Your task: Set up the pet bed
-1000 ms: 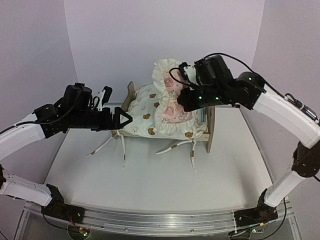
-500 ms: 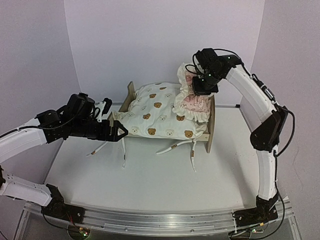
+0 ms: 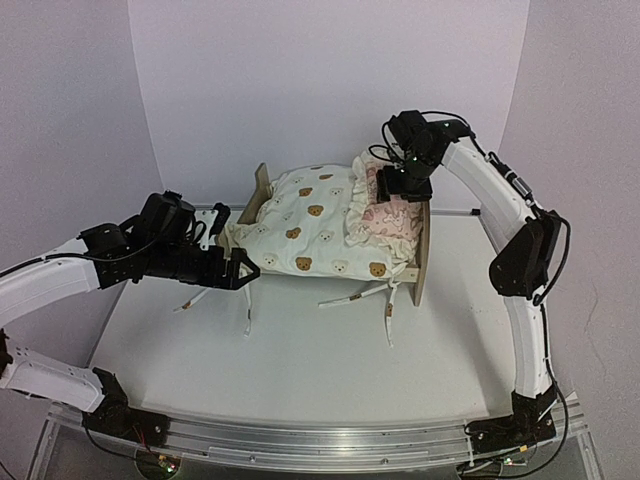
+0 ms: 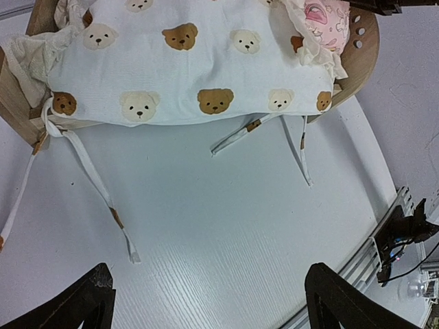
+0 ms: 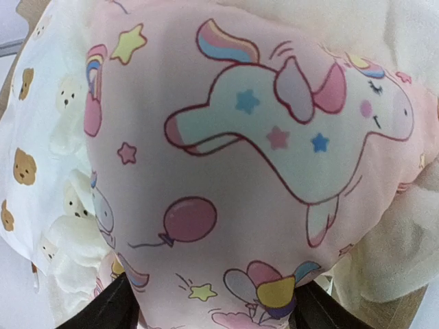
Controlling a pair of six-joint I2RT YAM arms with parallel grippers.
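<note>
The pet bed, a light plywood frame, stands mid-table with its rounded headboard (image 3: 422, 250) on the right and its footboard (image 3: 258, 190) on the left. The cream bear-print quilt (image 3: 310, 230) covers it and hides the mattress. A pinkish ruffled pillow (image 3: 390, 215) lies at the head end against the headboard. My right gripper (image 3: 400, 188) hovers directly over the pillow (image 5: 240, 157), open, fingers wide on either side of its lower edge. My left gripper (image 3: 243, 268) stands open and empty near the bed's foot corner, above bare table (image 4: 206, 226).
The quilt's tie straps (image 4: 89, 171) trail off the bed's front side onto the white table (image 3: 300, 370). More straps (image 3: 385, 305) hang near the headboard. The metal rail (image 3: 320, 440) with the arm bases runs along the near edge. Walls close the back and sides.
My right arm carried the pillow from above the quilt to the head of the bed and its jaws opened. The left gripper drifted slightly down and toward the front.
</note>
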